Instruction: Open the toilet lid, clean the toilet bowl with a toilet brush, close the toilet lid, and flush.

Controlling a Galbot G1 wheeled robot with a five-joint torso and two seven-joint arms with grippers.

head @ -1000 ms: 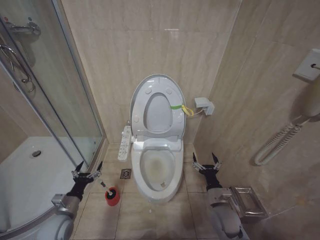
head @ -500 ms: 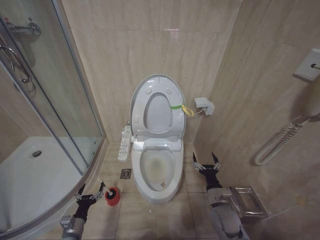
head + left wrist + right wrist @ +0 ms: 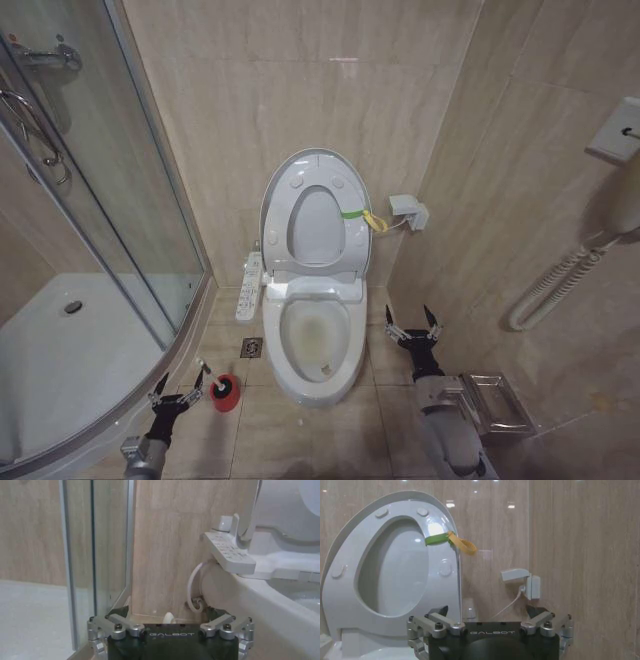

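Our left gripper (image 3: pixel 180 385) hangs open just beside the brush (image 3: pixel 222 390); our right gripper (image 3: pixel 412 325) waits open beside the bowl (image 3: pixel 318 345), lid (image 3: pixel 315 210) up.

From my remote station, the left gripper (image 3: pixel 180 385) sat just beside the toilet brush (image 3: pixel 203 372) handle. The head view's lower edge cut off both arms. In the left wrist view, the toilet bowl (image 3: pixel 280 603) ran past the frame's edge.
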